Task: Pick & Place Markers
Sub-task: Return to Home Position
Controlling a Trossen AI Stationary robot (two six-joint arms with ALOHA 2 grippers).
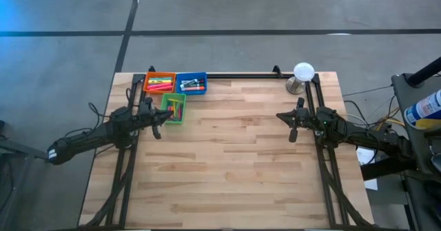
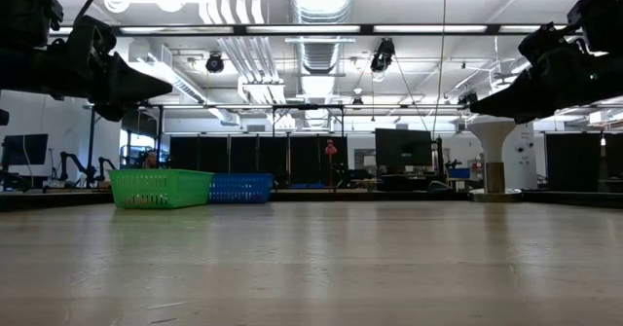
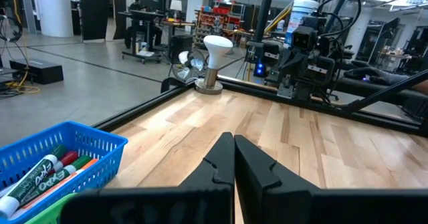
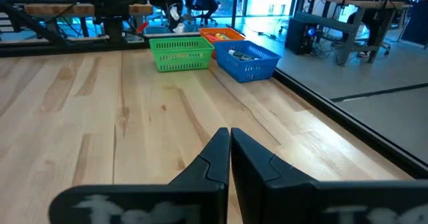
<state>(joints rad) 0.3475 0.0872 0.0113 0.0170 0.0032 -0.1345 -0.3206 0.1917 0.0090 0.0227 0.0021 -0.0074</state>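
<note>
The markers lie inside three small bins at the table's far left: an orange bin [image 1: 159, 83], a blue bin [image 1: 191, 83] and a green bin [image 1: 175, 109]. White-barrelled markers [image 3: 32, 181] show in the blue bin in the left wrist view. My left gripper [image 1: 156, 125] hovers above the table just left of the green bin, shut and holding nothing. My right gripper [image 1: 294, 126] hovers over the table's right side, shut and holding nothing. Both sit above the wood in the low view.
A white knob on a metal base [image 1: 302, 76] stands at the far right corner. A black rail [image 1: 241, 75] runs along the far edge. Bare wooden tabletop [image 1: 227, 162] fills the middle and near side between the arms.
</note>
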